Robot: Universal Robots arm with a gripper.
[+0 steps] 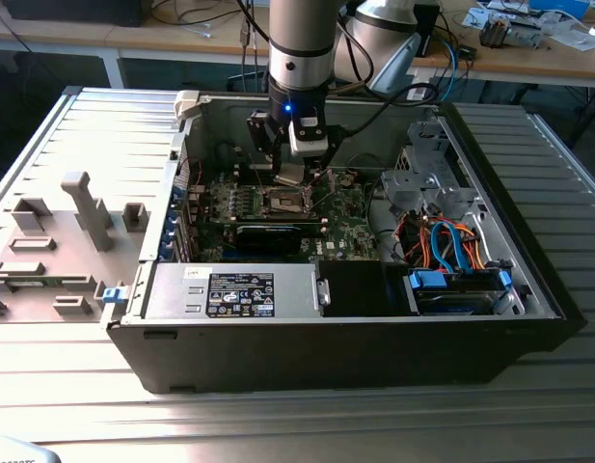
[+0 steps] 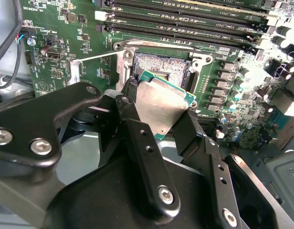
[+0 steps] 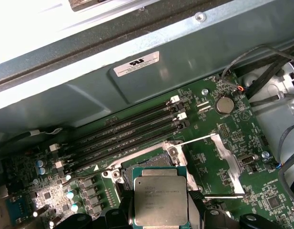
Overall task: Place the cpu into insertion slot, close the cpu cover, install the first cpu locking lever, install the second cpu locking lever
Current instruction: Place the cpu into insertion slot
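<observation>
Fingers (image 2: 137,138) grip cpu (image 2: 161,102) (tilted) above insertion slot (image 2: 158,64).

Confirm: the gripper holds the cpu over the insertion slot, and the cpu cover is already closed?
No. The gripper holds the cpu over the insertion slot, but the cpu cover stands open beside it, as the first wrist view shows.

The cpu (image 2: 161,102), a flat square chip with a dull silver top and a green rim, is clamped by opposite edges in the hand (image 2: 158,109) and tilted over the insertion slot (image 2: 162,64). The slot is bare, its dark pin field showing inside the silver rim, near the middle of the motherboard (image 3: 232,125). The cpu cover (image 3: 226,160) lies swung open beside the slot.
</observation>
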